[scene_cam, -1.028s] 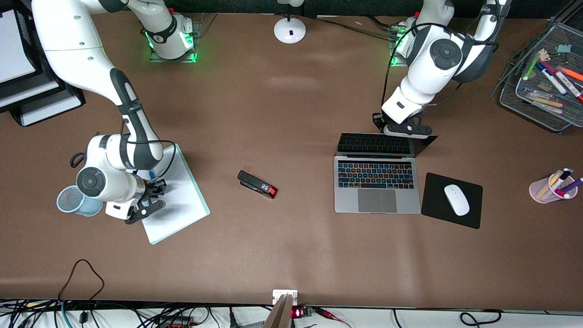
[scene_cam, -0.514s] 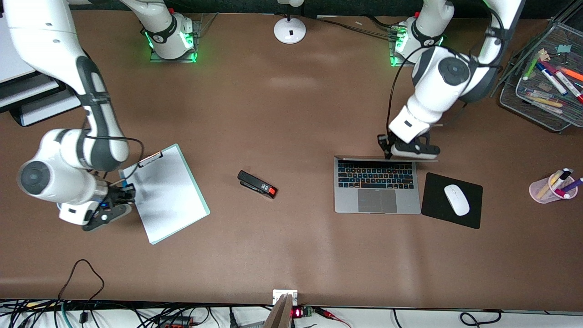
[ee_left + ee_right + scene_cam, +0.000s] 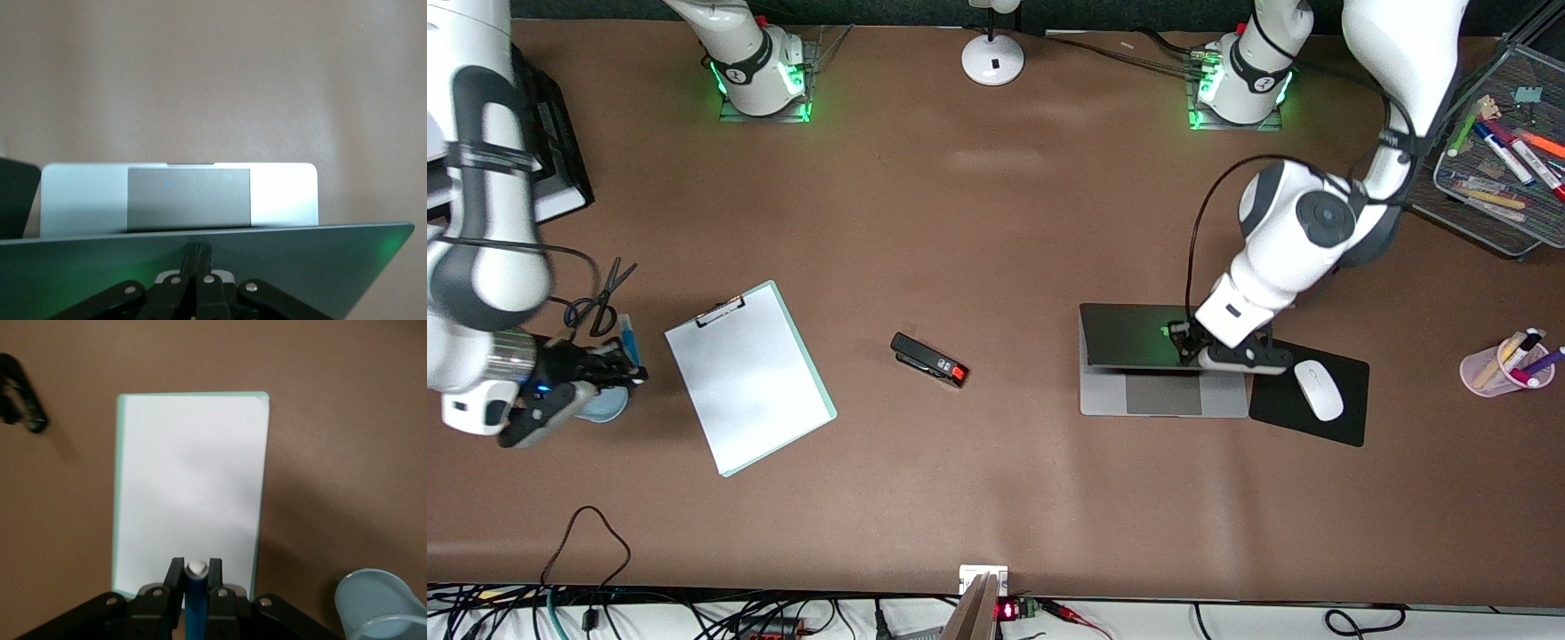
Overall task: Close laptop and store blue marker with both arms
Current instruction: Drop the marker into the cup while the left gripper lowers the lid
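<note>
The right gripper (image 3: 609, 373) was clenched on the blue marker (image 3: 195, 603), its fingers (image 3: 175, 577) pinching the shaft with the white end showing between them, and it hung over the pale blue mesh cup (image 3: 600, 404) near the tabletop's edge at the right arm's end. In the right wrist view the cup's rim (image 3: 383, 603) sat just beside the white clipboard (image 3: 190, 487). Black scissors (image 3: 600, 289) lay just beside the cup, farther from the front camera.

The left gripper (image 3: 1209, 351) was shut with nothing between its fingers, pressed against the back of the lid of the laptop (image 3: 1129, 338). The lid was tilted low over the base, partly folded, so that only the trackpad (image 3: 189, 198) and palm rest showed under its edge. The laptop lay toward the left arm's end of the tabletop, its side touching the black mousepad (image 3: 1343, 422), which carried a white mouse (image 3: 1318, 389).

Between the clipboard (image 3: 747, 378) and the laptop lay a black stapler (image 3: 929, 359) with a red end, well apart from both. A pink cup of pens (image 3: 1507, 364) stood near the tabletop's edge at the left arm's end, and a wire tray (image 3: 1494, 209) with markers sat at the corner by the left arm's base. A white lamp base (image 3: 992, 58) stood between the two arm bases.
</note>
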You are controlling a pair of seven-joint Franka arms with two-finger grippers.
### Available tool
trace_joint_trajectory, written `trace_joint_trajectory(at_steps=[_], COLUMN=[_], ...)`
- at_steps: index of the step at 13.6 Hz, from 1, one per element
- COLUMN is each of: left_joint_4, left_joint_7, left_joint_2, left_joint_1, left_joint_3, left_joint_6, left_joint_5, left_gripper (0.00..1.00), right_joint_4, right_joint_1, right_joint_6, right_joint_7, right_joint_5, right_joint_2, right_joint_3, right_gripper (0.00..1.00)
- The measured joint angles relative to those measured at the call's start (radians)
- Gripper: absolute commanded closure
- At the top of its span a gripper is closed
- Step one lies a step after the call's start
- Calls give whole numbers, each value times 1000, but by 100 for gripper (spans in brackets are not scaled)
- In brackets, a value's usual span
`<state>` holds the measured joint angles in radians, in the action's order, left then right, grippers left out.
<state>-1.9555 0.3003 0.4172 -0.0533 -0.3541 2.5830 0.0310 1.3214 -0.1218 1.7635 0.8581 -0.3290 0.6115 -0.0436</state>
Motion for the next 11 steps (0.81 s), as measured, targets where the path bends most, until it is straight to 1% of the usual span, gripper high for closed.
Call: trace_joint_trajectory(at_steps=[2, 4, 5, 7, 8, 11], left_joint_4=[53, 96, 115, 147, 155, 159], left_joint_7=[0, 0, 0, 0, 0, 0], left_joint_2=[62, 120, 148, 198, 218, 278], left_joint_1=[0, 0, 0, 2, 3, 17], left_joint_3=[2, 2, 2, 2, 5, 21], left_joint_6=[0, 1, 3, 15, 28, 93], left_joint_5=[4, 4, 4, 4, 5, 5], left_gripper=[100, 100, 100, 100, 100, 100], right_joint_4=[-57, -88, -91, -91, -91, -91], right_joint_1=[-55, -105, -128, -171, -186, -208], right_joint_6=[-86, -127, -130, -133, -133, -131], right_joint_7=[122, 265, 361, 562, 646, 872], right_joint_5=[-61, -100, -136, -239, -269, -314], right_joint_2=[-1, -2, -2, 7, 17, 60], right_joint_3=[0, 0, 1, 0, 0, 0], right_gripper=[100, 100, 100, 100, 100, 100])
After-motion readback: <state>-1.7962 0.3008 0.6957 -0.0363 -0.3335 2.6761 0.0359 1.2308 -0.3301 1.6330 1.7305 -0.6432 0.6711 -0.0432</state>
